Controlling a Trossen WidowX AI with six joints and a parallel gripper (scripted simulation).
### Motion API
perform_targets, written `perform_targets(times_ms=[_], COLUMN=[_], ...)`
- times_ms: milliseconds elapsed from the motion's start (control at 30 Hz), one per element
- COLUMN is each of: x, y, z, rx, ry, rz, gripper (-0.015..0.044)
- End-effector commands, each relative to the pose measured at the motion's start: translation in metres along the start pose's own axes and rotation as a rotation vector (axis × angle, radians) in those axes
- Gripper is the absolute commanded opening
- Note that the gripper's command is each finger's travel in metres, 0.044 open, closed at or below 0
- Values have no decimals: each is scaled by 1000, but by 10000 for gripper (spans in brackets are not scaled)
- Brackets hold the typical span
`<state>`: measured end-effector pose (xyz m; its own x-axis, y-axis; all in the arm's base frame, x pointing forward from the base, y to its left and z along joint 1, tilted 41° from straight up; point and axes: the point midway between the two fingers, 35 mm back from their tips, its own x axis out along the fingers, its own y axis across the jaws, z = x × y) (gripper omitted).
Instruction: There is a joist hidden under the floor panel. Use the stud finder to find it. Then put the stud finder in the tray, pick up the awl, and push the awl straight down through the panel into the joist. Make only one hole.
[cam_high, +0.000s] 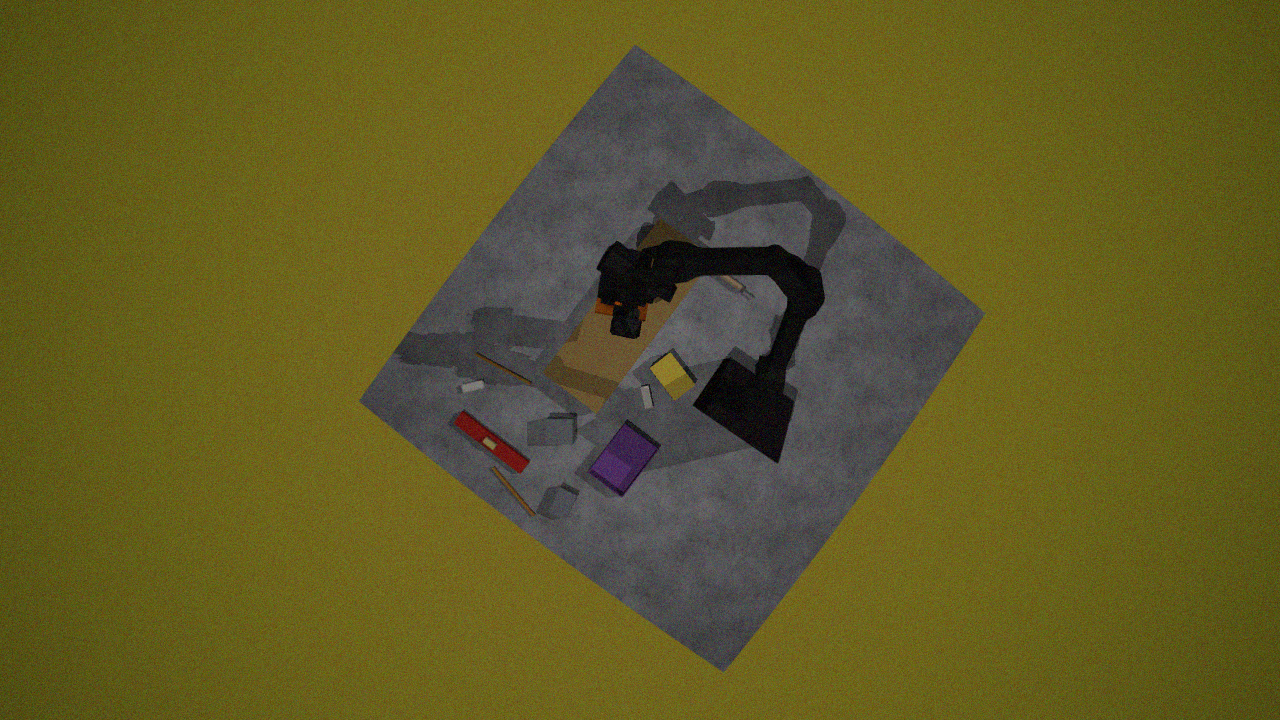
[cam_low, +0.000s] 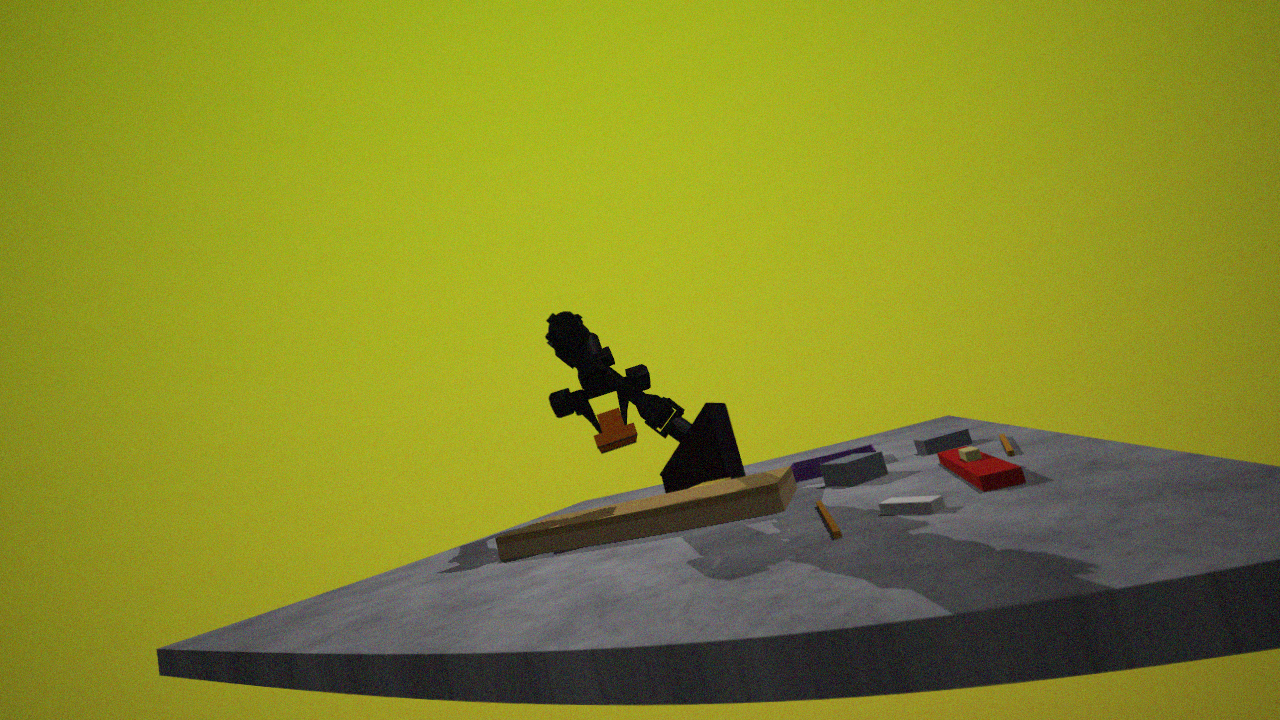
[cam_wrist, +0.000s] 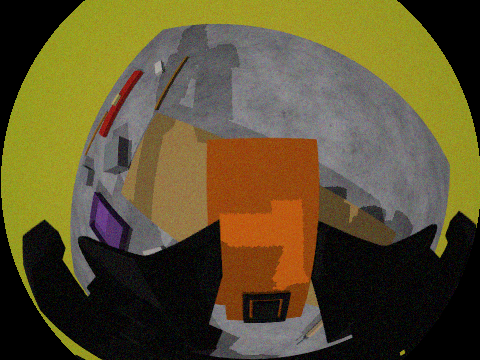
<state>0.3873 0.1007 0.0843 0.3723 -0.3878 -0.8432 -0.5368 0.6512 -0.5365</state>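
Note:
The orange stud finder (cam_low: 615, 436) (cam_wrist: 262, 175) is held between the fingers of my gripper (cam_low: 611, 422) (cam_wrist: 264, 223), which is shut on it. It hangs tilted in the air, well above the tan floor panel (cam_high: 604, 358) (cam_low: 644, 521) (cam_wrist: 180, 175). A small dark window with an orange outline shows on its near end in the wrist view; no reading can be made out. The awl (cam_high: 732, 283) (cam_wrist: 314, 330) lies on the table beside the panel, on the arm base's side. The purple tray (cam_high: 617, 470) (cam_low: 808, 469) (cam_wrist: 107, 220) holds nothing visible. The joist is hidden.
A yellow block (cam_high: 671, 374) and a white block (cam_high: 647, 396) stand between panel and arm base. Grey blocks (cam_high: 550, 431) (cam_high: 557, 501) lie near the tray. Beyond are a red bar (cam_high: 474, 428) (cam_low: 993, 474), another white block (cam_high: 471, 385) and two thin sticks (cam_high: 503, 368) (cam_high: 512, 491).

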Motion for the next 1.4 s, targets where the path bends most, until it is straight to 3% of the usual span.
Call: perform_targets(times_ms=[0,667,1367], x=[2,19,43], y=[34,224,390], z=[12,18,-69], rx=[-85,-538,-1000], ry=[-13,-3,78], rz=[36,196,280], gripper=[0,0,0])
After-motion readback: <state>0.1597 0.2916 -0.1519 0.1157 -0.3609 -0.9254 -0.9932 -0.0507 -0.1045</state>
